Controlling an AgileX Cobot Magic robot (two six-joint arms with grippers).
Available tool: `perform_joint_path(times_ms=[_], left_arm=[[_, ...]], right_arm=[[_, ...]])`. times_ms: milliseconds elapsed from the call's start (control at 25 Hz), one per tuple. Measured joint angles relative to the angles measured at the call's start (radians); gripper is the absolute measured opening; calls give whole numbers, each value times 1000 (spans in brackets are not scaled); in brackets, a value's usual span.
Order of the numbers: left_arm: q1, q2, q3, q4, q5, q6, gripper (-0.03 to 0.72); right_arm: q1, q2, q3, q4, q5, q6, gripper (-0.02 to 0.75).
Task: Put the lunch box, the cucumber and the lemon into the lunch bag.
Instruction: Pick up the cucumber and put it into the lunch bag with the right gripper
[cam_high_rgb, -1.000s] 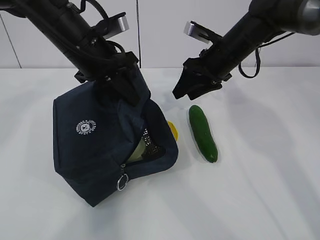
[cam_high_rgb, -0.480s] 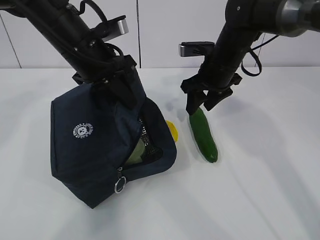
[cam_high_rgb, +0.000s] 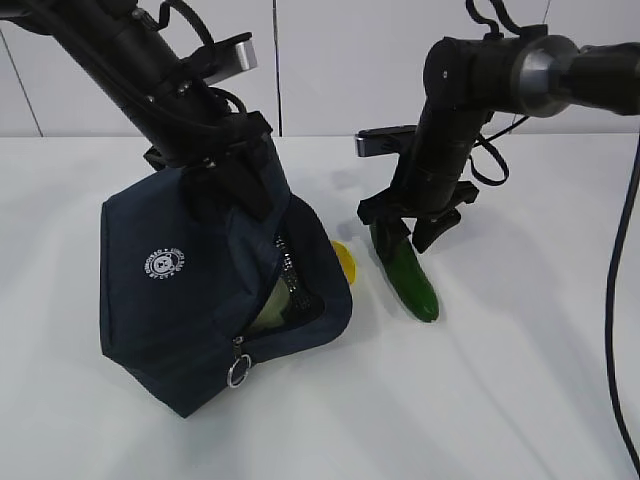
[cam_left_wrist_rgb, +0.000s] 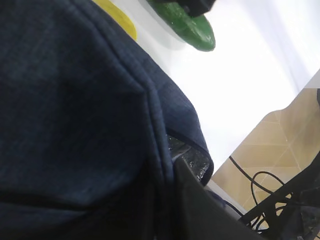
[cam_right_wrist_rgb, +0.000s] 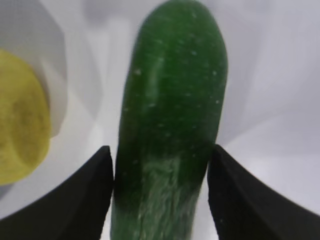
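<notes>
The right gripper (cam_high_rgb: 409, 232) is straddling the upper end of the cucumber (cam_high_rgb: 405, 270), one finger on each flank. In the right wrist view the fingers (cam_right_wrist_rgb: 90, 200) are sitting at the skin on both sides, apart but not visibly clamped.

The cucumber is lying flat on the table (cam_high_rgb: 520, 380), long axis running from about 11 o'clock to 5 o'clock in the exterior view, the free end pointing to 5 o'clock from the grip. The right arm is the nearer one.

The lemon (cam_high_rgb: 345, 263) is resting at 9 o'clock from the cucumber, half hidden behind the lunch bag (cam_high_rgb: 190, 290). The lunch box (cam_high_rgb: 268, 303) is showing pale green inside the bag's opening.

The left gripper is buried in the bag's top fabric, holding it up; its jaws are shut.

Against the earlier frames, the right gripper is now lower, having dropped from above the table onto the cucumber's end; the bag is sitting almost unchanged.
</notes>
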Motion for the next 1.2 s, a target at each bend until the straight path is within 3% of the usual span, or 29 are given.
perform_joint_path(times_ms=[160, 560, 1040, 1200], left_arm=[[0, 0, 0, 0, 4, 0, 17], [0, 0, 0, 0, 17, 0, 17], [0, 0, 0, 1, 34, 0, 17], [0, -5, 0, 5, 22, 0, 17]], right_arm=[[0, 37, -2, 0, -4, 4, 442], [0, 23, -34, 50, 11, -7, 355], [-110, -7, -68, 579, 69, -276, 353], [-141, -7, -68, 673, 67, -313, 352]])
